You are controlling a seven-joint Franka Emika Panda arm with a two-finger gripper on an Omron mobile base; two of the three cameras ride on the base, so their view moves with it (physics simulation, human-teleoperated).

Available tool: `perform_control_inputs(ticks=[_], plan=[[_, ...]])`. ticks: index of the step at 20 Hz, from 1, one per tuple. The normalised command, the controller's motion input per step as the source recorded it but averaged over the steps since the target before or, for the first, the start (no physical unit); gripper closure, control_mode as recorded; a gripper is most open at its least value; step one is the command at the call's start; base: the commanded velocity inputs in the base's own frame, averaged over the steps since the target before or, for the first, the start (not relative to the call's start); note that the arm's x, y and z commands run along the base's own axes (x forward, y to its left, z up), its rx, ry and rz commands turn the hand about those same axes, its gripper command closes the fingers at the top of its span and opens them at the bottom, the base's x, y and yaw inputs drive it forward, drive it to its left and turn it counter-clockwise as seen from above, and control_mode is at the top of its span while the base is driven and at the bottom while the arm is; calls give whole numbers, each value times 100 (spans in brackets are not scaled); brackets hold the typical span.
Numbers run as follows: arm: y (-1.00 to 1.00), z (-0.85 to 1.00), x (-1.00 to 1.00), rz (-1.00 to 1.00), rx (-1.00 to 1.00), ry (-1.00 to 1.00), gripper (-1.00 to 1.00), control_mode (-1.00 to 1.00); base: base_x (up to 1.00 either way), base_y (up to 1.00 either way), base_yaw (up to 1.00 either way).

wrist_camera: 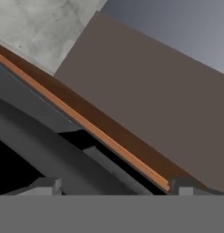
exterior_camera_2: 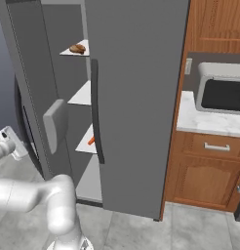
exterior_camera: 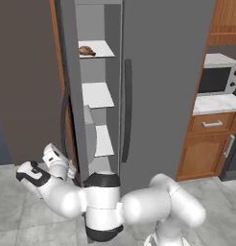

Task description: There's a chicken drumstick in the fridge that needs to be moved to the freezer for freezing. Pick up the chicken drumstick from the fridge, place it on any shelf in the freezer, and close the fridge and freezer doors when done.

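The brown chicken drumstick [exterior_camera: 86, 50] lies on the top white shelf of the open left compartment, and the right base view has the drumstick [exterior_camera_2: 77, 48] on that same shelf. My gripper [exterior_camera: 70, 169] is low down, beside the lower part of the open left door's handle, far below the drumstick. In the hand view the gripper [wrist_camera: 114, 189] is open, its fingertips [wrist_camera: 46, 184] wide apart, facing the dark door edge and the wood panel beside it. The right door [exterior_camera: 163, 86] is closed, with a dark vertical handle [exterior_camera: 125, 110].
Two more white shelves [exterior_camera: 97, 94] sit below the drumstick; a small orange item [exterior_camera_2: 91, 140] lies on the lower one. A brown wall panel [exterior_camera: 24, 81] stands left of the door. To the right are a microwave [exterior_camera_2: 222, 93], a marble counter [exterior_camera_2: 210, 122] and wooden cabinets [exterior_camera: 206, 149].
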Motion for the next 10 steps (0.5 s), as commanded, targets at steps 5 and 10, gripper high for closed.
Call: perform_control_inputs(ticks=[5,10], plan=[[-100,0,13,-5,1,0,-100,-100,0,0,0],[-100,0,60,-13,0,0,-100,-100,0,0,0]])
